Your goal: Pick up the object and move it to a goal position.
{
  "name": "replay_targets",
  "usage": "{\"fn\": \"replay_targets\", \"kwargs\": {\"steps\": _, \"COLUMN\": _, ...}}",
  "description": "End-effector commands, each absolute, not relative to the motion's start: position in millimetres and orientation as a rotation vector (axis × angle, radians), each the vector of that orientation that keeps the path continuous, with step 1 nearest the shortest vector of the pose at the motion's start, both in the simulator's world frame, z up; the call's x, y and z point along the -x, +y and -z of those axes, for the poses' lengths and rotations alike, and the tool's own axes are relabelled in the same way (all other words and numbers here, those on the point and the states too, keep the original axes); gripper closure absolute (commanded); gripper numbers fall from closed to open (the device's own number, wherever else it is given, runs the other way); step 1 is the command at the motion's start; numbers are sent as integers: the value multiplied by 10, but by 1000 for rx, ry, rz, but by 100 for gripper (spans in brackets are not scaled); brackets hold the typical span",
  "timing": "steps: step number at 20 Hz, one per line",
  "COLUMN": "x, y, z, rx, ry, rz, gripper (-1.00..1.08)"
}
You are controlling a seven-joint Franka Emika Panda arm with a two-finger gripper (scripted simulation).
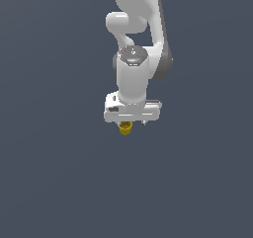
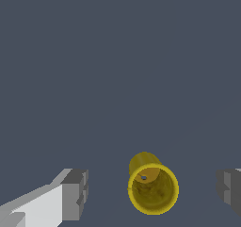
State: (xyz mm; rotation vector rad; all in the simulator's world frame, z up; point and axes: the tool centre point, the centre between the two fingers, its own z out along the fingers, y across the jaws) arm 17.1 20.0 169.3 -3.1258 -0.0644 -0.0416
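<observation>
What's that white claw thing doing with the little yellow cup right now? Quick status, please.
End effector open, fingers either side of the yellow cup, not touching. Cup not gripped, open rim facing the wrist camera. Nothing in the way.

I see a plain, dark slate-grey surface (image 1: 54,182) filling both views, with no edge or marking. On it I see only the mustard-yellow cup (image 2: 153,189), its open rim facing the wrist view.

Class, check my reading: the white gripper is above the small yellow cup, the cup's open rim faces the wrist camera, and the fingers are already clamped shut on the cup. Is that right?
Not quite. The gripper is open, not clamped: in the wrist view its fingers stand well apart on either side of the yellow cup with gaps showing. The rest holds: the gripper is above the cup and the open rim faces the wrist camera.
</observation>
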Motion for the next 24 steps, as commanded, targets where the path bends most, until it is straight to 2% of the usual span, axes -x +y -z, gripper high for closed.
{"fn": "replay_targets", "kwargs": {"steps": 1, "x": -191, "y": 227, "z": -1727, "rx": 3121, "ry": -74, "rz": 52, "gripper": -92}}
{"fn": "replay_targets", "kwargs": {"steps": 13, "x": -131, "y": 203, "z": -1638, "rx": 3122, "ry": 39, "rz": 44, "gripper": -92}}
{"fn": "replay_targets", "kwargs": {"steps": 24, "x": 84, "y": 114, "z": -1356, "rx": 3096, "ry": 427, "rz": 22, "gripper": -92}}
